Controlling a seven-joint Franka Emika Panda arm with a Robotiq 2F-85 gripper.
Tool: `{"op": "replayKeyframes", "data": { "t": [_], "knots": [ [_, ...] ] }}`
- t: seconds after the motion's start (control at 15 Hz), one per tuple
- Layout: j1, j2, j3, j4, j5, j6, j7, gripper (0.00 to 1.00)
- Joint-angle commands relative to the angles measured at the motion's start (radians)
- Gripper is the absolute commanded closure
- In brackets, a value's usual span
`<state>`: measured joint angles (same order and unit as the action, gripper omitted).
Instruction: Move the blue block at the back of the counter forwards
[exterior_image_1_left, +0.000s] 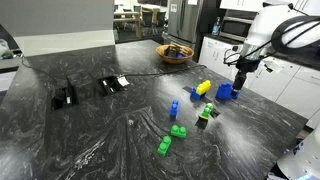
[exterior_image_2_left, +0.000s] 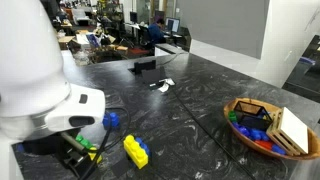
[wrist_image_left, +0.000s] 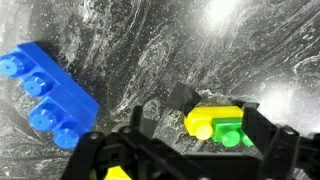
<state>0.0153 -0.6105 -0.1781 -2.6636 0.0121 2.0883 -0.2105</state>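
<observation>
The small narrow blue block (exterior_image_1_left: 174, 108) stands upright mid-counter (exterior_image_1_left: 100, 130), apart from the other bricks. It is probably the blue piece in an exterior view (exterior_image_2_left: 111, 120). It is out of the wrist view. My gripper (exterior_image_1_left: 240, 74) hangs open over the counter's right end, just beside the larger chunky blue block (exterior_image_1_left: 224, 92). In the wrist view the open fingers (wrist_image_left: 197, 115) frame a yellow-and-green block (wrist_image_left: 220, 122), and the chunky blue block (wrist_image_left: 45, 95) lies to the left.
A yellow block with a blue piece (exterior_image_1_left: 203, 88) (exterior_image_2_left: 135, 150) and a green-and-yellow piece (exterior_image_1_left: 207, 112) lie near the gripper. Green bricks (exterior_image_1_left: 178, 131) (exterior_image_1_left: 164, 146) lie nearer the front. A bowl of toys (exterior_image_1_left: 175, 53) (exterior_image_2_left: 262, 125) stands at the back. Black holders (exterior_image_1_left: 65, 97) sit at the far end.
</observation>
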Motion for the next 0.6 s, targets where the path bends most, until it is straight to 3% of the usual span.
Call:
{"op": "replayKeyframes", "data": {
  "t": [0.0, 0.53],
  "knots": [
    [-0.018, 0.002, 0.017, 0.002, 0.011, -0.002, -0.009, 0.00],
    [-0.021, 0.188, 0.108, 0.217, 0.029, -0.002, 0.192, 0.00]
  ]
}}
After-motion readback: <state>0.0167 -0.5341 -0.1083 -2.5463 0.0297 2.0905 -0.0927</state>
